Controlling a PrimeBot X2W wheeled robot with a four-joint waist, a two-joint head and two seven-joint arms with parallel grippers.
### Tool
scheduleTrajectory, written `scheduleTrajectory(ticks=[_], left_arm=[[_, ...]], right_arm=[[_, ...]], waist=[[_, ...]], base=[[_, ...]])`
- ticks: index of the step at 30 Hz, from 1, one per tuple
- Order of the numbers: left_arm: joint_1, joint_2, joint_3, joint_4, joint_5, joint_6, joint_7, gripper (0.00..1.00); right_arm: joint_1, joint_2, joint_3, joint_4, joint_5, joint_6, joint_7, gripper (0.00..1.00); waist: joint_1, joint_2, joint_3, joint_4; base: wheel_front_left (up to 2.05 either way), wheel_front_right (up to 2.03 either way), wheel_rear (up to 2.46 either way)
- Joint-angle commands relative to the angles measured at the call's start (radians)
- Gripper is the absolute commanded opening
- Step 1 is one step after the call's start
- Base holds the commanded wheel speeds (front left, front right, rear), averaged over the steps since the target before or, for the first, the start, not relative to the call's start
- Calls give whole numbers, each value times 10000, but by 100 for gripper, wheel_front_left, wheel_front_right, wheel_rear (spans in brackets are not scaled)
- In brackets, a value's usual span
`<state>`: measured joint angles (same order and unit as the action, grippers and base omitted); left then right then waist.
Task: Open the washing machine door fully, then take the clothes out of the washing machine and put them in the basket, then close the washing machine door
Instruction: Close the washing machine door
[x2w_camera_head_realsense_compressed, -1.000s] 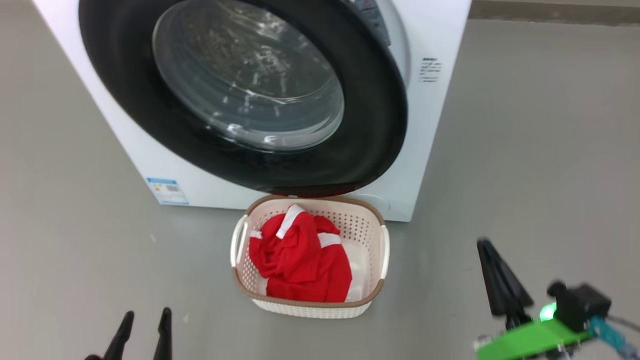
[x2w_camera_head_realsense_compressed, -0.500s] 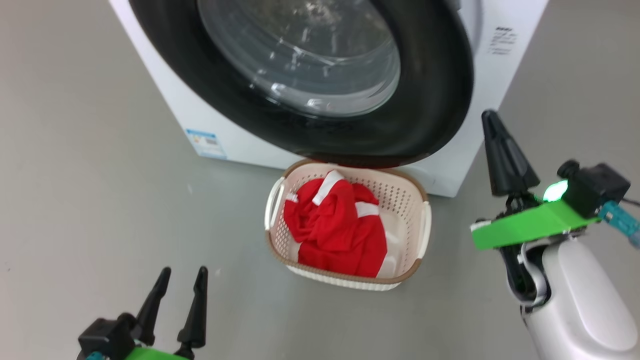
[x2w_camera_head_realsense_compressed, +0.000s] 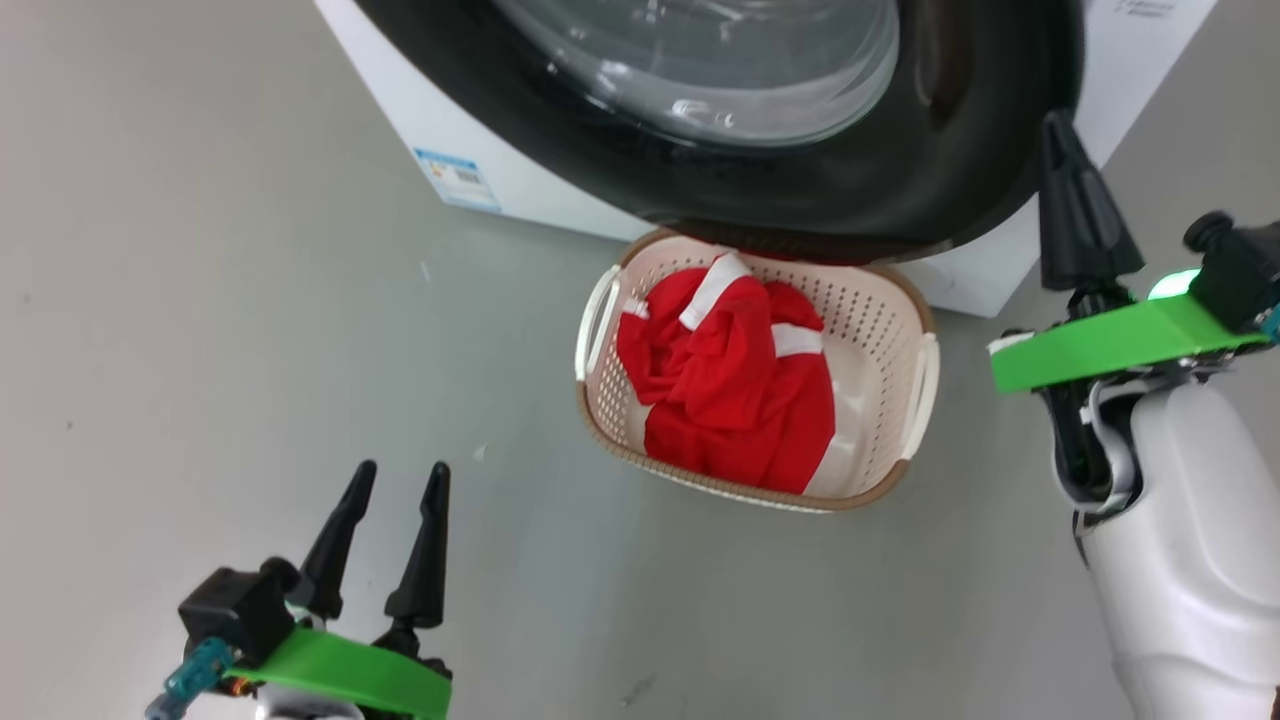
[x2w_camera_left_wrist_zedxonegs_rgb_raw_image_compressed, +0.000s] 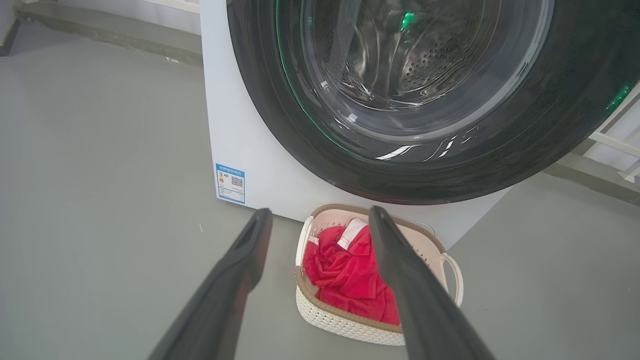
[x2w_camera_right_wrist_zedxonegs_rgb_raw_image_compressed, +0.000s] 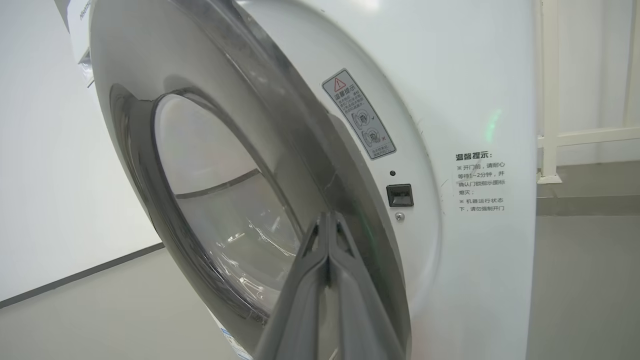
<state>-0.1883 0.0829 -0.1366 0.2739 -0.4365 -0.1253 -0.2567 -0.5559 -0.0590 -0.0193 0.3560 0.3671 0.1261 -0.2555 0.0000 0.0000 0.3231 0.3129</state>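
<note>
Since a second ago: my right end effector (x2w_camera_head_realsense_compressed: 1060, 130) has moved over to the right edge of the door (x2w_camera_head_realsense_compressed: 900, 190). My head camera has swung as well, so the shift of the whole picture is no move of the things.

Items as I see them:

- Right end effector (x2w_camera_right_wrist_zedxonegs_rgb_raw_image_compressed: 327, 220): fingers pressed together, nothing between them. The tips lie against the outline of the door's (x2w_camera_right_wrist_zedxonegs_rgb_raw_image_compressed: 225, 210) edge; I cannot tell whether they touch it.
- Left end effector (x2w_camera_head_realsense_compressed: 402, 472): fingers parted by a moderate gap, empty, high above the floor and well left of the basket. In the left wrist view it (x2w_camera_left_wrist_zedxonegs_rgb_raw_image_compressed: 320, 215) points at the basket (x2w_camera_left_wrist_zedxonegs_rgb_raw_image_compressed: 345, 320).
- Door (x2w_camera_left_wrist_zedxonegs_rgb_raw_image_compressed: 525, 140): ajar, swung out from the washing machine (x2w_camera_right_wrist_zedxonegs_rgb_raw_image_compressed: 475, 100); the latch slot (x2w_camera_right_wrist_zedxonegs_rgb_raw_image_compressed: 400, 195) on the machine's front is uncovered.
- Washing machine (x2w_camera_head_realsense_compressed: 540, 200): white, with a blue label (x2w_camera_head_realsense_compressed: 458, 178) at its lower corner.
- Basket: on the floor before the machine, its far rim under the door's lower edge.
- Clothes (x2w_camera_head_realsense_compressed: 740, 400): red with white stripes, bunched inside the basket, mostly toward its left side; in the left wrist view they (x2w_camera_left_wrist_zedxonegs_rgb_raw_image_compressed: 350, 275) lie between my two fingers.
</note>
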Motion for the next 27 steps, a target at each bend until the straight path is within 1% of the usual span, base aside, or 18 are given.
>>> scheduleTrajectory(ticks=[1, 11, 17, 27], left_arm=[[-299, 162, 278, -204, -102, -54, -51, 100], [-754, 122, -1, -234, -240, -54, -51, 100], [-1016, 75, -200, -259, -286, -54, -51, 100], [-1331, 34, -417, -252, -359, -54, -51, 100]], right_arm=[[-332, 87, 90, -203, -83, 46, -63, 0], [-1159, 79, -518, -132, -310, 46, -63, 0], [-1863, -41, -886, -134, -427, 46, -63, 0], [-2812, -84, -1573, -194, -634, 46, -63, 0]], waist=[[0, 0, 420, 303], [0, 0, 1051, 631], [0, 0, 1435, 829], [0, 0, 1718, 1105]], base=[[0, 0, 0], [0, 0, 0], [0, 0, 0], [0, 0, 0]])
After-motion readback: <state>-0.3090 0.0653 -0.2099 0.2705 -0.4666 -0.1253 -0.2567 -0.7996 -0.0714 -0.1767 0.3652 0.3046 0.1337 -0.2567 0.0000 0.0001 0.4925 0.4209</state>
